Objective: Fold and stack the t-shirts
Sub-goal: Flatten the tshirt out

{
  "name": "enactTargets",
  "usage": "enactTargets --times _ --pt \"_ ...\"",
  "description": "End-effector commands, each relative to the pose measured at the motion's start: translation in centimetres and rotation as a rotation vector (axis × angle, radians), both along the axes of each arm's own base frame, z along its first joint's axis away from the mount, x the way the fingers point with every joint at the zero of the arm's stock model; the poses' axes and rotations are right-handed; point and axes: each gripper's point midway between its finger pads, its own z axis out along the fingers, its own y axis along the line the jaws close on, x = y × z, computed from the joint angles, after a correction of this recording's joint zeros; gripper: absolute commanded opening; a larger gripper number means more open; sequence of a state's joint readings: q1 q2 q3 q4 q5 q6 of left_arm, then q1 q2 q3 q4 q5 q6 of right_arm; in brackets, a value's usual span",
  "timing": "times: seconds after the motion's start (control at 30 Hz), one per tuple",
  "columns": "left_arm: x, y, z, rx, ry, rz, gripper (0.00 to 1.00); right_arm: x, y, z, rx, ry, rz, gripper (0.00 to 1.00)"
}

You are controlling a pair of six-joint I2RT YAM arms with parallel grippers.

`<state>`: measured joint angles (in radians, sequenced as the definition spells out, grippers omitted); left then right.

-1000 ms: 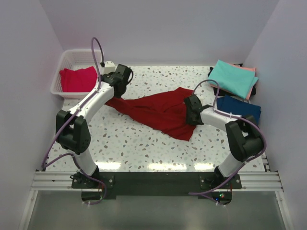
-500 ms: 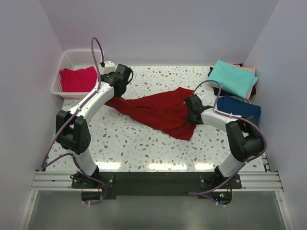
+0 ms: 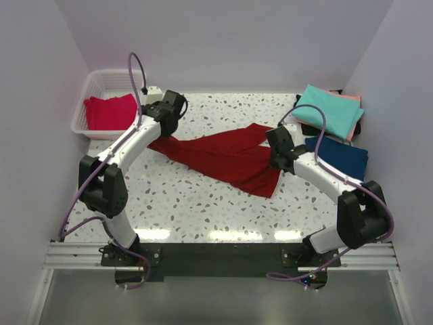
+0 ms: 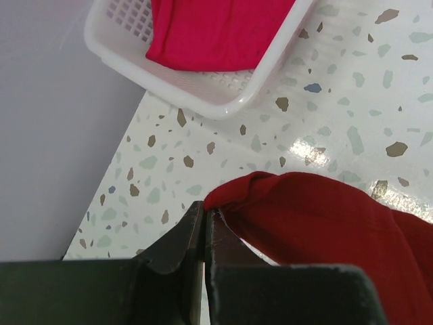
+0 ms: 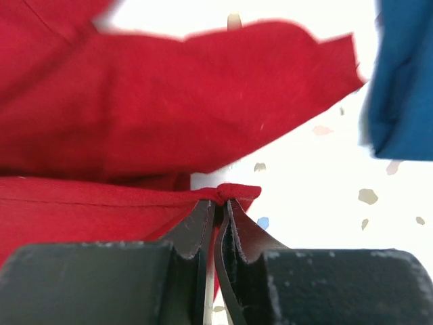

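The dark red t-shirt point(image 3: 223, 159) lies rumpled across the middle of the table point(image 3: 203, 203), stretched between the two hands. The left hand point(image 4: 205, 210) is clenched on a bunched corner of it near the white basket point(image 4: 196, 88). The right hand point(image 5: 220, 198) is clenched on a thin fold of the opposite edge, just beside the navy t-shirt point(image 5: 406, 81). The step in hand is judged to be the spreading of the shirt flat before it is folded. For that, both pinches should be held firm and the cloth drawn apart evenly, so that the creases are pulled out without either edge slipping. The lift should be low, and the right edge should be steered away from the navy t-shirt so that it is not dragged along.
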<state>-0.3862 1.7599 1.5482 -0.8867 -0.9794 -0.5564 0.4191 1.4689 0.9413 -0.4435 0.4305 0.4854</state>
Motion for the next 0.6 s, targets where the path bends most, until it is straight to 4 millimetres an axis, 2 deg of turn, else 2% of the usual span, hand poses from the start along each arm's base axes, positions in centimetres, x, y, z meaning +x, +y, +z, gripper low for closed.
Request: enactTargets --times 0.0,0.13,0.27,0.3,0.33,0.37,0.4,0.43,0.47,0.5,0.53,0.57 --pt "0.8 0.4 3.3 -0.018 -0.082 0.014 0.00 1.7 -0.9 6.6 -0.013 -0.155 -0.065 0.00" --pt "1.2 -0.3 4.5 -0.067 -0.104 -0.001 0.00 2.2 -1.2 10.0 -0.004 -0.220 -0.079 0.00" --pt "1.8 -1.0 7.1 -0.130 -0.158 -0.017 0.00 3.2 -1.1 15.2 0.019 -0.321 -0.081 0.00" --pt "2.0 -1.2 8.7 -0.149 -0.200 -0.023 0.00 3.2 -1.1 16.2 0.020 -0.338 -0.077 0.00" --pt "2.2 -1.3 9.6 -0.159 -0.223 -0.030 0.00 3.6 -1.1 18.2 0.021 -0.377 -0.066 0.00" --pt "2.3 -1.3 10.7 -0.168 -0.248 -0.040 0.00 3.8 -1.2 19.4 0.017 -0.399 -0.068 0.00" --pt "2.4 -1.4 12.7 -0.187 -0.300 -0.049 0.00 3.9 -1.5 20.6 0.003 -0.421 -0.076 0.00" --pt "2.4 -1.4 13.9 -0.199 -0.329 -0.059 0.00 4.2 -1.8 23.0 -0.011 -0.467 -0.068 0.00" --pt "2.7 -1.7 15.1 -0.217 -0.367 -0.079 0.00 4.3 -2.0 24.4 -0.018 -0.494 -0.071 0.00" --pt "2.5 -1.6 17.4 -0.236 -0.425 -0.094 0.00 4.4 -2.3 25.8 -0.029 -0.523 -0.077 0.00" --pt "2.6 -1.9 18.6 -0.254 -0.456 -0.116 0.00 4.6 -2.5 28.4 -0.039 -0.571 -0.072 0.00" --pt "2.7 -2.0 20.1 -0.266 -0.502 -0.135 0.00 4.4 -2.8 29.8 -0.043 -0.599 -0.074 0.00"
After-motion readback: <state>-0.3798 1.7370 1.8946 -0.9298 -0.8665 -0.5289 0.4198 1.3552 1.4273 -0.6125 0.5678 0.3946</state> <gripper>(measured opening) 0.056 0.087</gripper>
